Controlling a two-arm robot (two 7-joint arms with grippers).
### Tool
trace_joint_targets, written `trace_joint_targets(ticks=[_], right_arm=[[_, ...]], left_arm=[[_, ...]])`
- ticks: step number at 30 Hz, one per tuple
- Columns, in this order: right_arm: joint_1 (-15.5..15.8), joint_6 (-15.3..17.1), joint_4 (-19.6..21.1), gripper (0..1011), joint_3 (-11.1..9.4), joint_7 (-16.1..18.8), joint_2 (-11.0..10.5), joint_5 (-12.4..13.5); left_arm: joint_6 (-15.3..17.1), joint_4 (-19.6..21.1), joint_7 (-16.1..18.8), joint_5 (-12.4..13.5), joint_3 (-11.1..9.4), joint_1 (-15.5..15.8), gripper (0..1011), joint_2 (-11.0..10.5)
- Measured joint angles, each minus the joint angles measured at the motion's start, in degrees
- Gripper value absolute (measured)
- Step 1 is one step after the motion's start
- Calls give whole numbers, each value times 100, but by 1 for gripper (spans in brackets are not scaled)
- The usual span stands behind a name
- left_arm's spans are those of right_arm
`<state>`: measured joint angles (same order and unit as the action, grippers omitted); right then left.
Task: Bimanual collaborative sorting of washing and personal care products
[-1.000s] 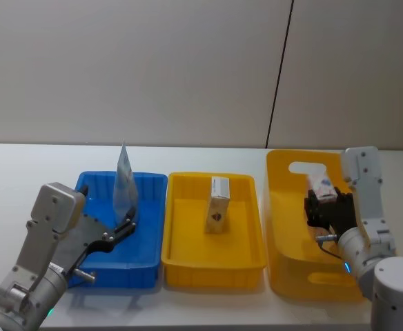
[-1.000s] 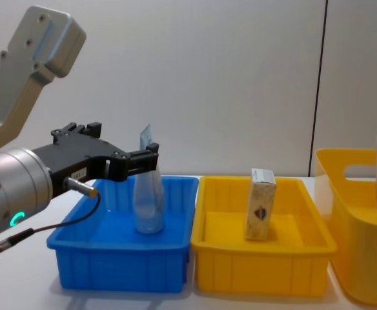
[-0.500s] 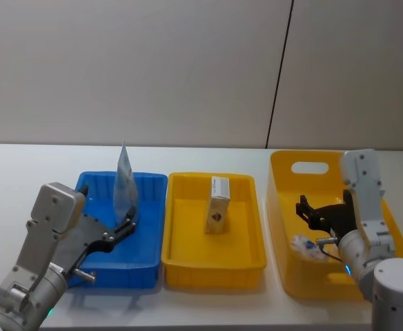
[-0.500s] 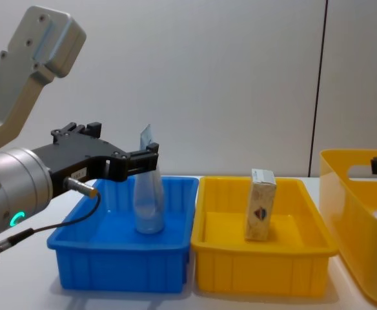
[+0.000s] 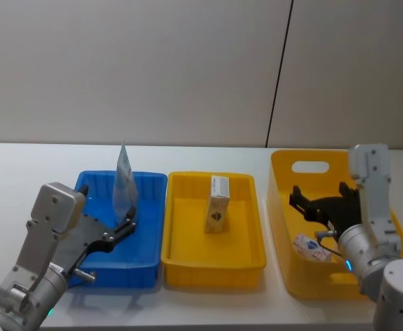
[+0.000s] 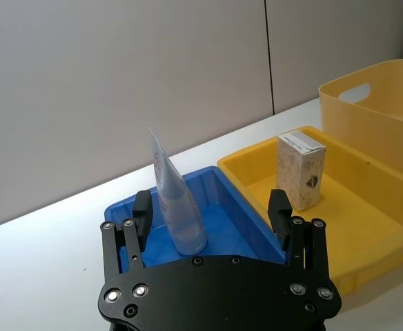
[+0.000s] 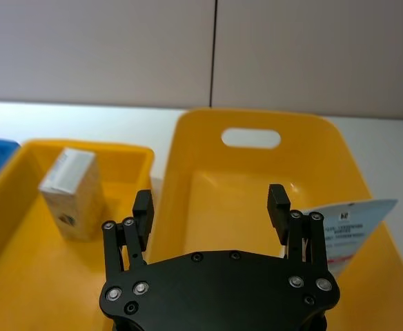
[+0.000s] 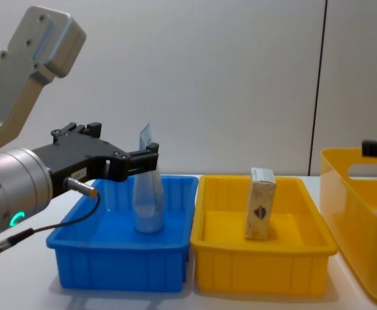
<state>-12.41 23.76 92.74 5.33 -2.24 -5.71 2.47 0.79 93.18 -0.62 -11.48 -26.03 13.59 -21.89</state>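
Left gripper [image 6: 212, 214] spread wide by upright tube [image 6: 174, 207] in blue bin [image 5: 146, 255], right gripper [image 7: 212, 207] spread empty above tall yellow bin [image 7: 188, 138], patterned carton [image 5: 312, 247] lying inside

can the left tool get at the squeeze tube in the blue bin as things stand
Probably yes. The left tool is open and faces the upright squeeze tube in the blue bin, with nothing between them.

Three bins in a row on the table [image 5: 22, 172]: left bin [image 5: 146, 258] holds the squeeze tube [image 5: 123, 185] upright, middle bin [image 5: 188, 258] has the taller carton [image 5: 217, 205] standing, right-hand bin [image 5: 281, 207] has the squat carton [image 5: 312, 248] lying inside, near its front.
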Motion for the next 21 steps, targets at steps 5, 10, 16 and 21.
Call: trace_joint_targets(ticks=[5,10,16,21], right_arm=[[39,-316,120,1004,-93,222,74,239],[72,-587,249,1004,-200,463,151,539],[110,-821,415,1004,-305,720,224,880],[120,-837,423,1004,-303,732,220,897]], left_arm=[[0,0,0,0,0,0,1001,0],[0,0,0,0,0,0,1001,0],[0,0,0,0,0,0,1001,0],[0,0,0,1,0,0,1001,0]])
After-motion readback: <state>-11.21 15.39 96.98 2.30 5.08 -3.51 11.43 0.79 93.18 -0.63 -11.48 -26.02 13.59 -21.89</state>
